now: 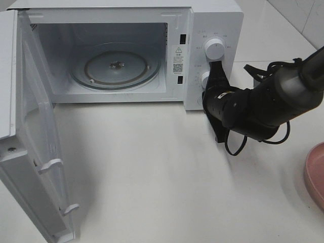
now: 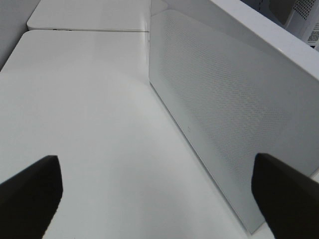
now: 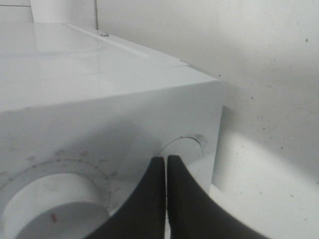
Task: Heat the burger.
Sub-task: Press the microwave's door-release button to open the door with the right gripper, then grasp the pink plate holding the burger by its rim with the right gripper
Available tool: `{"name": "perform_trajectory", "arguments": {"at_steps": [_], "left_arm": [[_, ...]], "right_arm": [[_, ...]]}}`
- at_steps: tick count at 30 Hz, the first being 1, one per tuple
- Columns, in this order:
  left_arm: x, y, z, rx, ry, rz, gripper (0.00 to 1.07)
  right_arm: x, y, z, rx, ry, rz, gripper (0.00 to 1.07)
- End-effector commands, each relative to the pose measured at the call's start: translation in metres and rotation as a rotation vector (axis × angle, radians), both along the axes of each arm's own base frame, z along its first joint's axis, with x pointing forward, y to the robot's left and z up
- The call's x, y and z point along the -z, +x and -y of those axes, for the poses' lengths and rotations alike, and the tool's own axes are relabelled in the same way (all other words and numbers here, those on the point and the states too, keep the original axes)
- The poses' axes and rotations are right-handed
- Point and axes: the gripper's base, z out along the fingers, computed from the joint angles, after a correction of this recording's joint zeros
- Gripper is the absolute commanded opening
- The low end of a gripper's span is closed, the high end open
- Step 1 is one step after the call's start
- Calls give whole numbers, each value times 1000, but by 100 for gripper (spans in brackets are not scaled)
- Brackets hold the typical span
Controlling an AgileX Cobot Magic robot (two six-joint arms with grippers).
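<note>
On the far left the door point(image 1: 30, 152) of the microwave point(image 1: 212, 15) hangs wide open. My left claw point(image 2: 155, 159) hovers well above the surface point(image 1: 152, 167) just beside the door's dotted outer face, fingers spread wide and gripping nothing. That arm itself is out of the high view.

Inside the cavity the glass turntable point(image 1: 116, 66) sits bare. The burger is not in the oven, and I cannot see it in any view. So I judge the heating not yet begun: the burger has to go in, the door has to shut, and a dial has to be turned.

Further right, my right arm reaches in from the side, wrist bent toward the control panel. My right claw point(image 1: 216, 68) is pressed together and empty, its tips at the round button below the lower knob point(image 1: 204, 80); I cannot tell whether they touch. A pink plate point(image 1: 316, 172) shows at the right edge.
</note>
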Motion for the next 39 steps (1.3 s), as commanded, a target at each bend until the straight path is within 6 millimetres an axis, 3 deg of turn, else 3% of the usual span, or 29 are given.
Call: {"name": "perform_trajectory", "arguments": {"at_steps": [1,15,17,30,32,39], "left_arm": [[-1,-3,0,6,2,29,98],[-1,-3,0,6,2,29,98],[-1,-3,0,6,2,29,98],[-1,-3,0,6,2,29,98],[-1,-3,0,6,2,29,98],[-1,-3,0,6,2,29,98]], "right_arm": [[-9,-6,5,-42,-47,6,0],[-35,-37,12,-279,-218,-44,0],[-42,-44,8,-445,-325,-69,0],[-41,-63,2,-829,-548,-163,3],[-47,-70,3,-962,-641,-162,4],[-62,-80,7,-1147,-795,-138,6]]}}
